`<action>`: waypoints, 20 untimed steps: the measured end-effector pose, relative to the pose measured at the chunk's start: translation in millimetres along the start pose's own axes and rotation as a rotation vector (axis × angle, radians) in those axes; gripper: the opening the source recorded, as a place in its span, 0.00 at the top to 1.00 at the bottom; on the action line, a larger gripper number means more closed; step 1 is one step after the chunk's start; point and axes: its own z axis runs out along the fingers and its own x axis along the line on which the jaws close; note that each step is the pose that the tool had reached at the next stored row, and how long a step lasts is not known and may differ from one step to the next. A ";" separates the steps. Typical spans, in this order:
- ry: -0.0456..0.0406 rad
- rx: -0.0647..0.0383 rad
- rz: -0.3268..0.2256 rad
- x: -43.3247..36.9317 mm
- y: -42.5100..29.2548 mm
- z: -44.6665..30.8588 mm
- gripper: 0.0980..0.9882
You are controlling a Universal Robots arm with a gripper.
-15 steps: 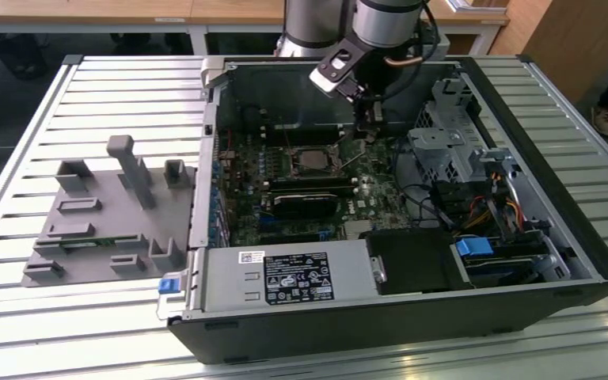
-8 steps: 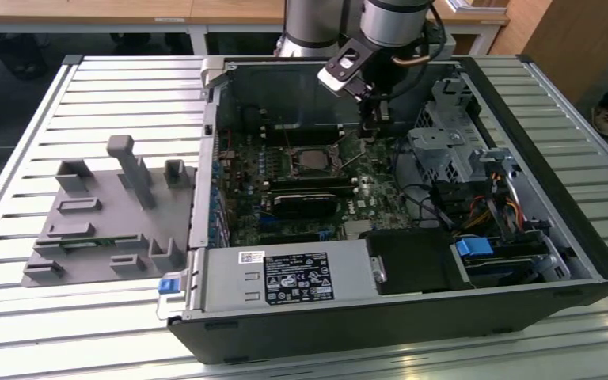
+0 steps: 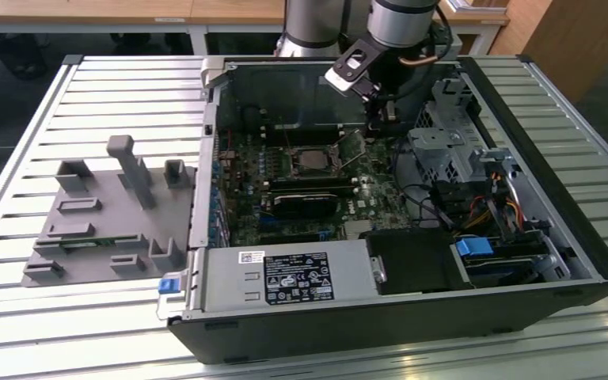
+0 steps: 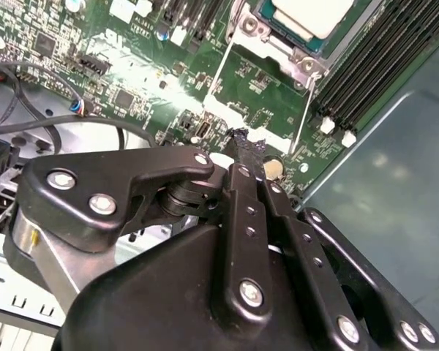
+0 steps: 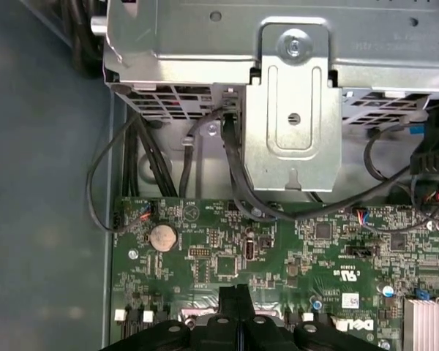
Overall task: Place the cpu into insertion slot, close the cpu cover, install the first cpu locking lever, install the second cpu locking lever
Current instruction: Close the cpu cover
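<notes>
Open computer case (image 3: 389,317) on slatted worktop (image 3: 104,95). cpu (image 4: 311,14) sits seated in insertion slot (image 4: 272,33), pale top exposed. cpu cover (image 3: 355,142) appears tilted up beside slot. Likely thin, stiff, light sheet metal, best pressed at free edge. Wire locking levers (image 4: 214,73) look slim and springy; hooked ends offer hold. Gripper (image 4: 245,142) pinched narrow, empty, hovers above motherboard (image 5: 227,256) near levers. Memory slots (image 4: 380,51), cables (image 5: 234,183) and drive cage (image 5: 293,95) crowd approach.
</notes>
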 end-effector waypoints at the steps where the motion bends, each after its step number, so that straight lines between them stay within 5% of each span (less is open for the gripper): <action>1: 0.0000 0.000 0.000 0.8 0.9 0.6 0.99; 20: 0.0001 0.012 0.000 8.5 13.0 11.5 0.99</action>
